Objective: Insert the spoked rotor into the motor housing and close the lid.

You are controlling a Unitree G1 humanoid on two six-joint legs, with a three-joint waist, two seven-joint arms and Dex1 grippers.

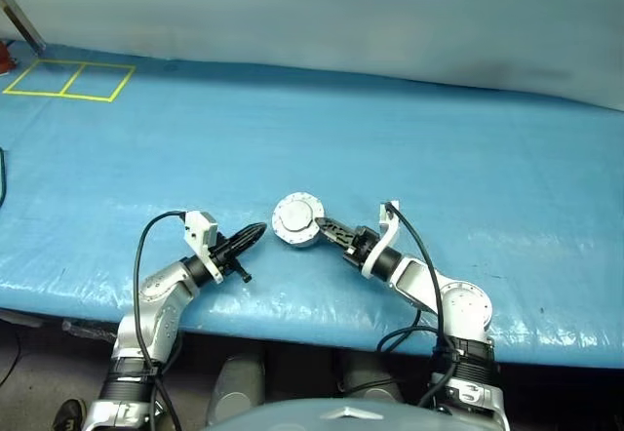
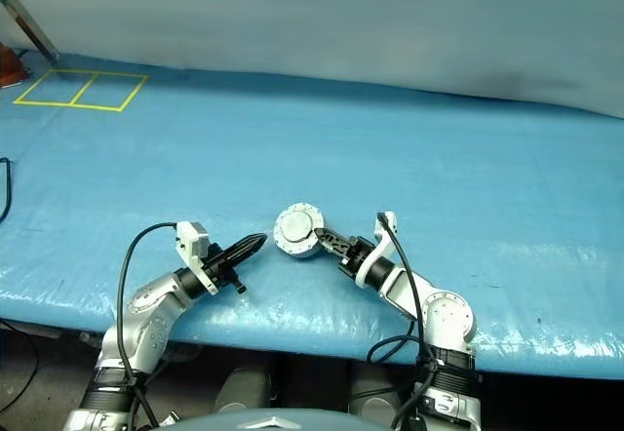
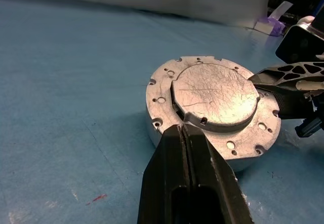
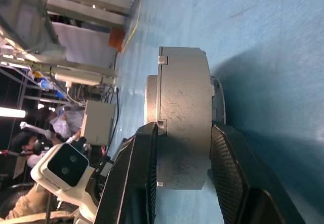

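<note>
The motor housing [image 3: 167, 110] is dull grey cast metal. Its lid [image 3: 215, 95] is brighter metal, finely scratched. The left end effector [image 3: 185, 183] has smooth, semi-glossy black plastic fingers. A slightly glossy, wrinkled blue sheet covers the surface [image 1: 390, 129].

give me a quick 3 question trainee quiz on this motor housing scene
1. True or false: the lid lies shut on the motor housing.
2. Which gripper grips the housing by top and bottom faces? A) left B) right C) neither
3. Fill in: the left gripper has its jaws ____, its tip just beside the housing.

Key:
1. True.
2. B: the right gripper has one jaw on each face.
3. Shut.
</note>
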